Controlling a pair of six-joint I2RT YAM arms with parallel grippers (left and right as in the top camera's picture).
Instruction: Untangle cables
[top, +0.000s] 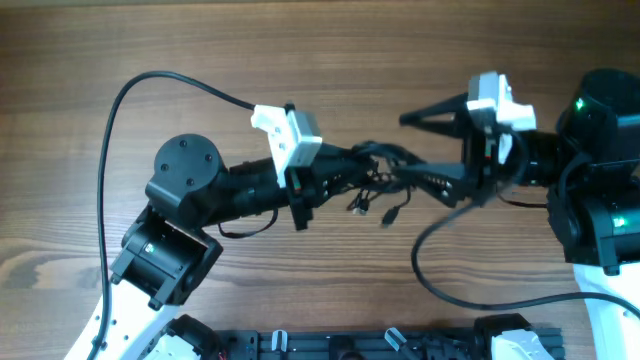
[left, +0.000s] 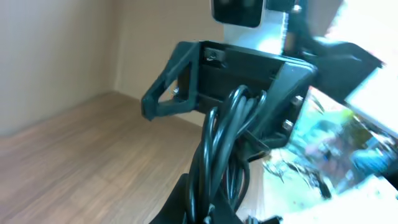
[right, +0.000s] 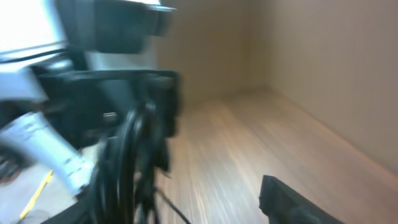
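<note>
The cables (top: 378, 170) are a small bundle of thin black cords held in the air between my two grippers, with plug ends (top: 388, 214) hanging below. My left gripper (top: 343, 178) is shut on the bundle's left side; the left wrist view shows the cords (left: 217, 149) rising out of its jaws (left: 208, 211). My right gripper (top: 401, 147) is open wide, its lower finger against the bundle and its upper finger apart from it. In the blurred right wrist view the cords (right: 121, 168) lie by the left finger, and the gripper (right: 193, 205) gapes.
The wooden table (top: 300, 50) stretches all round. A thick black robot cable (top: 110, 130) arcs over the left side, and another (top: 440, 280) loops at the lower right. The arm bases sit at the front edge.
</note>
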